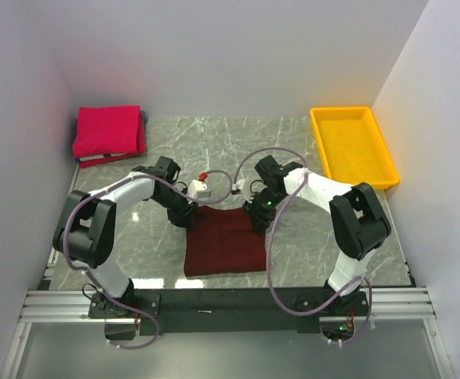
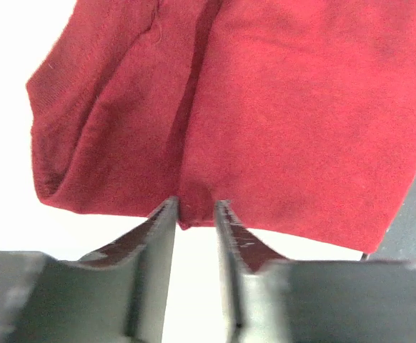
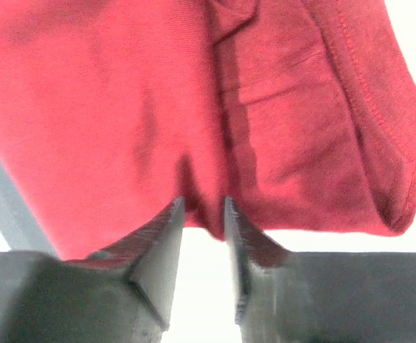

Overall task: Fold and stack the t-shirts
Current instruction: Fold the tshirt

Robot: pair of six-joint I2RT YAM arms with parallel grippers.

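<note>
A dark maroon t-shirt (image 1: 226, 245) lies folded into a rough square on the marble table between the two arms. Both grippers are at its far edge, the left gripper (image 1: 189, 217) at the far left corner and the right gripper (image 1: 258, 217) at the far right corner. In the left wrist view the gripper (image 2: 196, 207) has its jaws slightly apart, with a small fold of the maroon t-shirt (image 2: 286, 107) lying loose between the tips. The right gripper (image 3: 203, 206) is the same, with the shirt's (image 3: 122, 107) hem sagging into the gap. A bright pinkish-red t-shirt (image 1: 107, 130) lies folded at the far left corner.
A yellow plastic tray (image 1: 319, 142) sits at the far right by the wall. The pinkish-red shirt rests on other folded cloth, of which a blue edge (image 1: 144, 120) shows. White walls enclose the table on three sides. Both arms' cables loop over the table's middle.
</note>
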